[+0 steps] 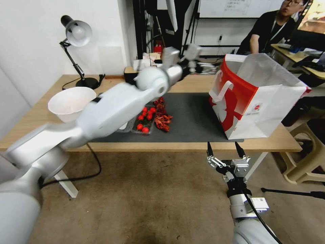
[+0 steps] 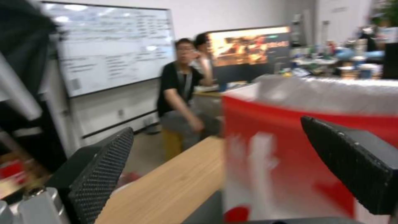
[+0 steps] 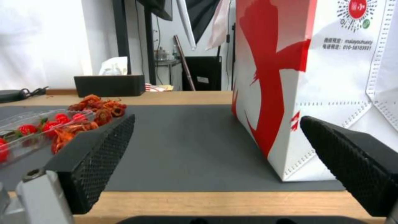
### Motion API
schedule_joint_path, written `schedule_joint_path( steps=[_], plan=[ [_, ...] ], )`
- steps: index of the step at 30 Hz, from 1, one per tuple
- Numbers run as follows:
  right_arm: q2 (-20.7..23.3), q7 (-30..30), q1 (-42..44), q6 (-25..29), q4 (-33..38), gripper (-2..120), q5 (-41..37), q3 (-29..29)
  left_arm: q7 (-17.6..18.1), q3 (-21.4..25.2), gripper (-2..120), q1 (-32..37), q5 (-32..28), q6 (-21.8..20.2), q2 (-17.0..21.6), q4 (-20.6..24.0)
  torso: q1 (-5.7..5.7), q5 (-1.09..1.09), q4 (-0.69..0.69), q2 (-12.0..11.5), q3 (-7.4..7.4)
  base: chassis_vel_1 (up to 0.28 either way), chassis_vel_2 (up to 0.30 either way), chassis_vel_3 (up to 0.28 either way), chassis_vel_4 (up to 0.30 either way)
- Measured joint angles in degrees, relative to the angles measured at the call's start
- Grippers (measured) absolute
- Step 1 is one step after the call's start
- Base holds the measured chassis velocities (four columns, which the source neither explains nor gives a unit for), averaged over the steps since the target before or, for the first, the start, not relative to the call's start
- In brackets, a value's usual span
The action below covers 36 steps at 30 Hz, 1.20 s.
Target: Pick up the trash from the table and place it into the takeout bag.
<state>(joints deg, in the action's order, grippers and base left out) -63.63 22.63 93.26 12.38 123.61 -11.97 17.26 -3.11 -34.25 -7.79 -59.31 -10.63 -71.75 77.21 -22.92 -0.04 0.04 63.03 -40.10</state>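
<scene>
Left gripper (image 1: 189, 56) raised above the far side of the table (image 1: 189, 84), jaws apart with nothing between them; in the left wrist view its two dark fingers (image 2: 104, 168) frame the red side of the takeout bag (image 2: 298, 161), not touching it. From the head view that gripper sits at about 12 o'clock, the bag (image 1: 257, 101) at 2 o'clock, upright on the right end of the dark grey mat (image 1: 193, 118), mouth open. Right gripper (image 1: 226, 152) low, off the near table edge at 5 o'clock, jaws apart and empty, pointing at the bag's lower corner (image 3: 290, 124). Trash: a clear tray of small red fruit (image 1: 145, 122) and a heap of red shells (image 1: 162, 117) mid-mat, touching each other; a white bowl (image 1: 69, 103) at 10 o'clock, partly behind the left arm. Desk lamp (image 1: 76, 40) at the far left corner.
</scene>
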Motion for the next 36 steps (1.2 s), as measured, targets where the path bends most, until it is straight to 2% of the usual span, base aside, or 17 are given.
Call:
schedule_joint_path(
  steps=[1,3,5,6,7,9,10,12,13,14,17,19,22,23,26,29,36],
  plan=[
    [-0.01,0.02,0.12,-0.01,0.06,100,0.0,0.06,1.12,2.46,100,2.98,0.03,-0.02,2.84,3.32,0.0,0.0,-0.06,0.0,0.0,0.0,0.0,0.0,0.0],
    [0.0,0.04,0.12,-0.05,0.12,100,0.0,0.07,1.8,3.93,100,4.71,0.15,-0.03,4.66,5.24,0.0,0.01,-0.08,0.0,0.0,0.0,0.0,0.0,0.0],
    [0.11,0.11,-0.06,-0.23,0.28,100,-0.17,0.17,3.19,7.73,100,9.39,0.96,0.08,9.45,10.01,0.0,0.0,-0.07,0.0,0.0,0.0,0.0,0.0,0.0],
    [0.11,0.11,-0.06,-0.23,0.28,100,-0.17,0.17,3.19,7.73,100,9.39,0.96,0.08,9.45,10.01,0.0,0.0,-0.07,0.0,0.0,0.0,0.0,0.0,0.0],
    [0.22,0.15,-0.31,-0.32,0.3,100,-0.37,0.27,3.69,10.32,100,12.45,1.9,0.27,12.68,12.69,0.0,-0.01,-0.04,0.0,0.0,0.0,0.0,0.0,0.0],
    [0.5,0.16,-0.93,-0.44,0.27,100,-0.63,0.27,4.2,20.05,100,23.34,5.3,1.25,19.43,19.72,0.0,0.0,-0.01,0.0,0.01,0.0,0.0,0.0,0.0],
    [0.5,0.16,-0.93,-0.44,0.27,100,-0.63,0.27,4.2,20.05,100,23.34,5.3,1.25,19.43,19.72,0.0,0.0,-0.01,0.0,0.01,0.0,0.0,0.0,0.0],
    [0.73,0.13,-1.48,-0.52,0.18,100,-0.73,-0.08,4.96,30.93,100,39.47,8.29,2.49,23.21,27.24,0.0,0.0,-0.04,0.0,0.0,0.0,0.0,0.0,0.0],
    [0.95,0.12,-1.7,-0.56,0.18,100,-0.85,-0.14,5.18,34.48,100,45.11,10.18,3.5,23.99,29.89,0.01,0.05,-0.03,0.0,0.01,0.0,0.0,0.0,0.0],
    [0.95,0.12,-1.7,-0.56,0.18,100,-0.85,-0.14,5.18,34.48,100,45.11,10.18,3.5,23.99,29.89,0.01,0.05,-0.03,0.0,0.01,0.0,0.0,0.0,0.0],
    [1.6,0.11,-1.89,-0.68,0.5,100,-1.26,-0.1,6.71,43.1,100,57.94,14.87,6.35,23.52,34.76,0.01,0.05,-0.04,0.0,0.01,0.0,0.0,0.0,0.0],
    [1.72,0.11,-1.9,-0.69,0.55,100,-1.31,-0.09,7.05,44.73,100,60.46,16.33,7.0,23.03,35.49,0.01,0.03,-0.05,0.0,0.01,0.0,0.0,0.0,0.0],
    [1.99,0.06,-1.95,-0.7,0.72,100,-1.37,-0.08,8.04,51.1,100,71.93,23.78,10.0,19.24,38.15,0.01,0.02,-0.05,-0.01,0.01,0.0,0.0,0.0,0.0],
    [1.99,0.06,-1.95,-0.7,0.72,100,-1.37,-0.08,8.04,51.1,100,71.93,23.78,10.0,19.24,38.15,0.01,0.02,-0.05,-0.01,0.01,0.0,0.0,0.0,0.0],
    [2.16,-0.09,-1.97,-0.7,0.97,100,-1.58,-0.07,8.78,55.52,100,80.97,28.39,12.87,15.59,39.88,0.01,0.04,-0.03,0.0,0.01,0.0,0.0,0.0,0.0],
    [2.19,-0.12,-1.98,-0.7,0.99,100,-1.62,-0.07,8.9,56.09,100,82.03,28.98,13.33,15.17,40.05,0.01,0.04,-0.03,0.0,0.01,0.0,0.0,0.0,0.0],
    [2.57,-1.08,-2.04,-0.63,1.31,100,-2.17,-0.02,8.89,63.38,100,91.68,33.25,18.95,11.74,41.23,0.0,0.04,-0.05,0.0,0.01,0.0,0.0,0.0,0.0]
  ],
)
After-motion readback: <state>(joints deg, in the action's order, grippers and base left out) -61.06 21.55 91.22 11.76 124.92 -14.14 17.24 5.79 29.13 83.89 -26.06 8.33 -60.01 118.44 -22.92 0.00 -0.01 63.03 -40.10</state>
